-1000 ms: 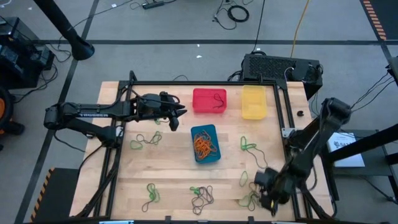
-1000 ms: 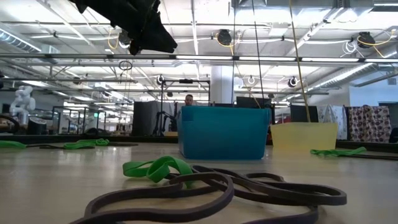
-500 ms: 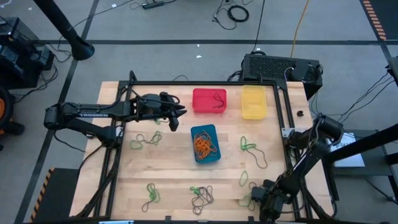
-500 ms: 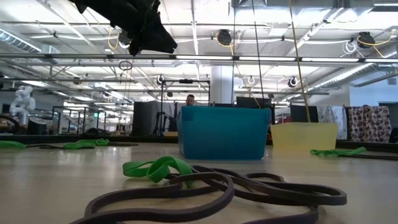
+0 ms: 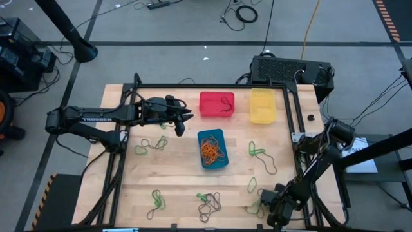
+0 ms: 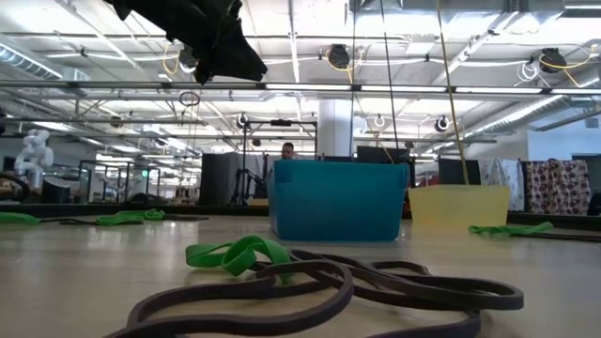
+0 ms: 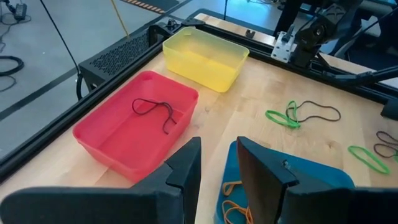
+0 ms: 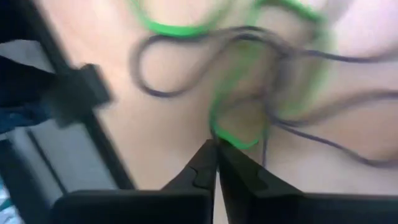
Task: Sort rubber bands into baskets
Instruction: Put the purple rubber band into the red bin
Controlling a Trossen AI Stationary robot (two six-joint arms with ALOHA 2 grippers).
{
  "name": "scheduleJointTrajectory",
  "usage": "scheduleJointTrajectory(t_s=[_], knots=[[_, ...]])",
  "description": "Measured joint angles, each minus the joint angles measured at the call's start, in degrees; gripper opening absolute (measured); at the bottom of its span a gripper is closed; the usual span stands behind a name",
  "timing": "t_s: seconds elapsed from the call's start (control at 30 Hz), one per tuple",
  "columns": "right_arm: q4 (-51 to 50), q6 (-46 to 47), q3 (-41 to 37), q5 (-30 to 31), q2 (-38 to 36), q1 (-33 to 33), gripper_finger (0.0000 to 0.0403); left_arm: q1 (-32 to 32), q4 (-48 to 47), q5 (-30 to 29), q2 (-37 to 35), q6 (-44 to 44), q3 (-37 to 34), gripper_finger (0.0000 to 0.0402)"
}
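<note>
Three baskets stand mid-table: red (image 5: 217,104) holding one dark band, yellow (image 5: 262,105), and blue (image 5: 212,148) holding orange bands. Green and dark rubber bands lie loose on the wood (image 5: 149,144), (image 5: 207,203), (image 5: 257,152). My right gripper (image 5: 265,210) is down at the near right corner, shut at a tangle of green and dark bands (image 8: 249,93). My left gripper (image 5: 183,120) hovers open and empty left of the red basket, well above the table. My right gripper comes steeply from above, its fingertips closed together at the end of a green band's loop (image 8: 231,140). The band lies flat on the wood, tangled with dark bands. The wrist view is blurred, so I cannot tell how much of the loop is between the tips.
A black frame (image 5: 293,122) runs along the table's far and right sides, close to my right arm. A dark box (image 5: 290,69) sits behind the yellow basket. More bands lie at the near edge (image 5: 156,201) and in front of the low camera (image 6: 239,253).
My right arm has folded down, and its gripper has sunk toward the table's near edge onto the tangle of bands at the near right corner. It is still moving.
</note>
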Motion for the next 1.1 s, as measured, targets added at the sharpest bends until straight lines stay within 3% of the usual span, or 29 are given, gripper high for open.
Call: scheduleJointTrajectory(t_s=[0.27,0.6,0.83,1.1], knots=[[-5.48,0.94,-0.26,-3.01,-18.09,-3.34,0.0001,0.0,0.02,0.0,0.0,2.01,0.0,0.0109],[-3.3,8.02,-0.11,-2.6,-36.92,-4.99,0.0001,0.0,0.04,-0.02,0.0,2.92,0.0,0.0109],[-0.6,8.25,-0.07,5.99,-44.34,-4.99,0.0,0.0,0.02,-0.02,0.0,2.75,0.0,0.0109],[-7.93,1.67,-0.07,21.76,-47.74,-9.62,0.0,0.0,0.0,-0.02,0.0,2.71,0.0,0.0109]])
